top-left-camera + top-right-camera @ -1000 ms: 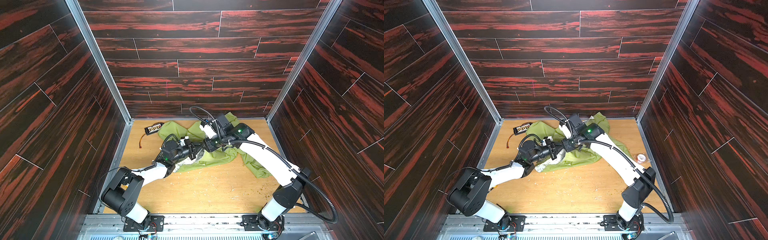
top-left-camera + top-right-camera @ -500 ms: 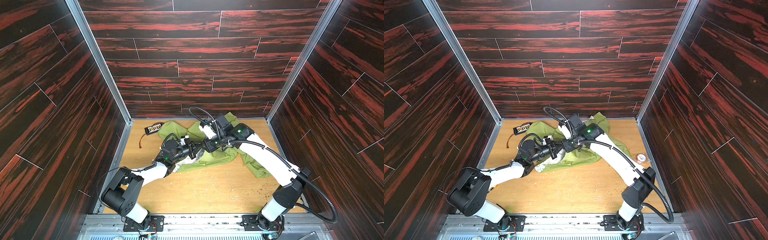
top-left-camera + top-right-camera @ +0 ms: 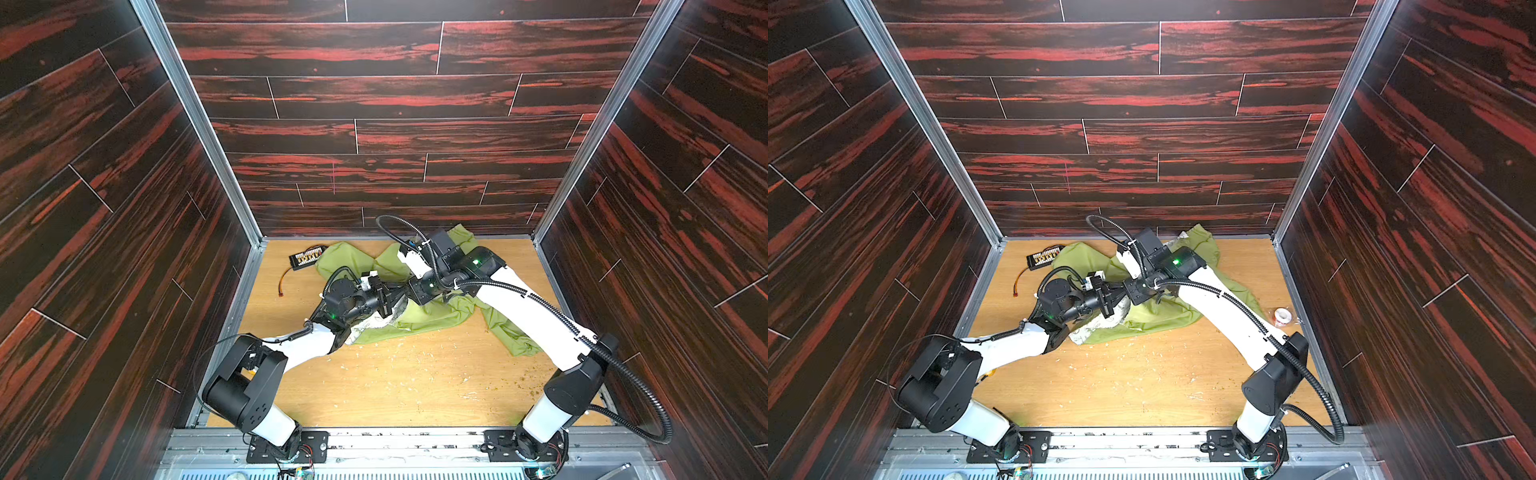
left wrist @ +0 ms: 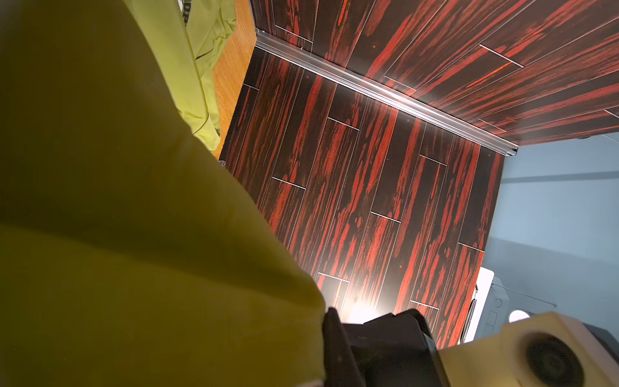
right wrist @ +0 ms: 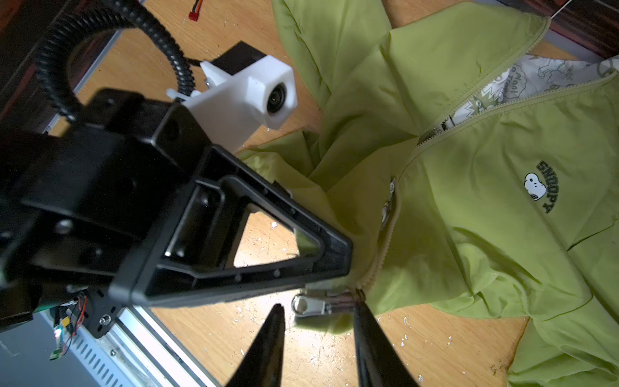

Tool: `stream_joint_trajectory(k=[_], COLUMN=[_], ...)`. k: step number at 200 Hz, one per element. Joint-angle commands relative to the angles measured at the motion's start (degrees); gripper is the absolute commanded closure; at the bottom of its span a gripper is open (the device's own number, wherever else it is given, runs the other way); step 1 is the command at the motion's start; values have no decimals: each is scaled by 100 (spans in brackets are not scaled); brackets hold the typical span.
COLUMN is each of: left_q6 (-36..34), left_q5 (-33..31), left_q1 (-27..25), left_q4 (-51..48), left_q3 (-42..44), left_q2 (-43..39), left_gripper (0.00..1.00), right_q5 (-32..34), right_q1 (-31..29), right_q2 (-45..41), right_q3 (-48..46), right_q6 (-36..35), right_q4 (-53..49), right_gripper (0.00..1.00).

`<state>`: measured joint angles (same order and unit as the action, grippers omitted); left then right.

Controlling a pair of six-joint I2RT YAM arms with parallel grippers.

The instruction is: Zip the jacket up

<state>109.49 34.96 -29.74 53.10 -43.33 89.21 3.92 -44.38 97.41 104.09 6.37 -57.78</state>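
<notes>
Dark red-streaked panels wall in the wooden bench. The green jacket lies rumpled toward its far edge, front up, one sleeve trailing toward the right edge. Both arms meet over the hem.

The left tool is pinched together on the jacket's fabric right at the foot of the zip. In the right wrist view the right tool has its fingers apart, straddling the metal zip pull. One finger looks to be against the slider, the other just short of the ring.

Pale lining shows in the gap higher up, so the front is not closed. I'd say this is the grab-the-pull step. Next it needs a firm pinch on that small tab, then a pull toward the collar while the left holds the hem taut.
</notes>
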Motion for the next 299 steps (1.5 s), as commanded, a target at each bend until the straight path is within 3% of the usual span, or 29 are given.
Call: stream_joint_trajectory(k=[1, 145, 212, 299], left_q6=[72, 164, 211, 213], left_q5=[151, 191, 222, 301], left_q1=[-83, -100, -99, -100], left_q4=[270, 464, 473, 366], left_q3=[-271, -75, -110, -193], left_q2=[-92, -66, -81, -180], left_gripper=[100, 100, 100, 100], right_q5=[-75, 137, 56, 9], right_q1=[-43, -36, -37, -53], right_q2=[263, 55, -170, 105], right_q3=[144, 109, -91, 116], right_q6=[-99, 92, 196, 105], right_q4=[0, 11, 164, 53], right_gripper=[65, 80, 58, 54])
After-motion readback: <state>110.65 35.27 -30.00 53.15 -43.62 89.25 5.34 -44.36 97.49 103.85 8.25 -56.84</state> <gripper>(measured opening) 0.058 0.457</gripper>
